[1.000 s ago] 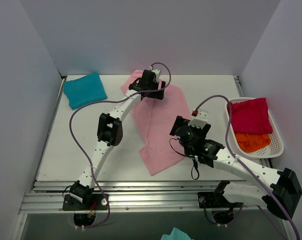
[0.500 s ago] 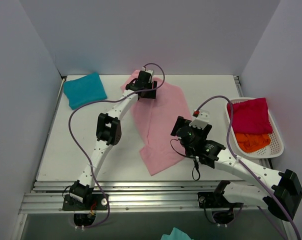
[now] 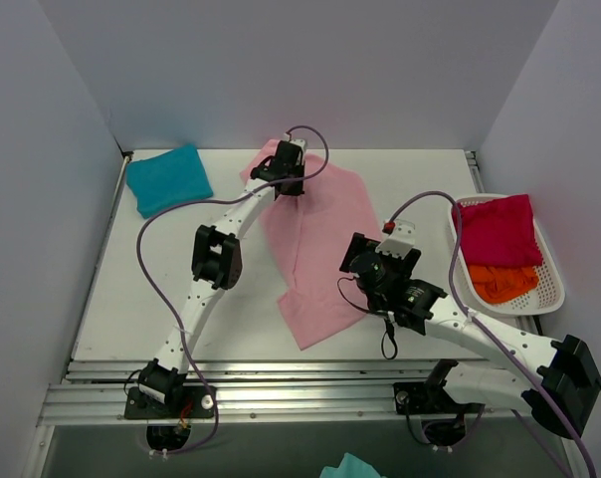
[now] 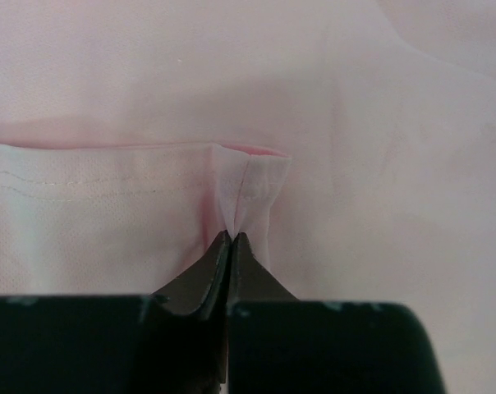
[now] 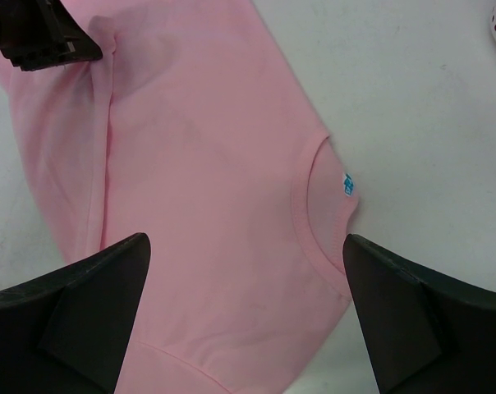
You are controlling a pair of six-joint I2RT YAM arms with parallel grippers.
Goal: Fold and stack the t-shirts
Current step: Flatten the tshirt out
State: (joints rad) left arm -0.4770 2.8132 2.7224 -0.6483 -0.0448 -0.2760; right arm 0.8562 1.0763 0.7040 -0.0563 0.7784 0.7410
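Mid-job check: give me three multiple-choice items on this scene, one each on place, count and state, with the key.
1. Where on the table does the teal t-shirt lie? A near right corner; B middle; C far left corner.
2. How many t-shirts are in the basket? A one; B two; C three.
3. The left pincer is: A shut on the pink t-shirt's hem; B wide open; C shut on nothing.
Key: 1 C, the top view shows it at the far left corner. 2 B, a magenta-red t-shirt and an orange t-shirt. 3 A, its wrist view shows closed tips pinching the hem.
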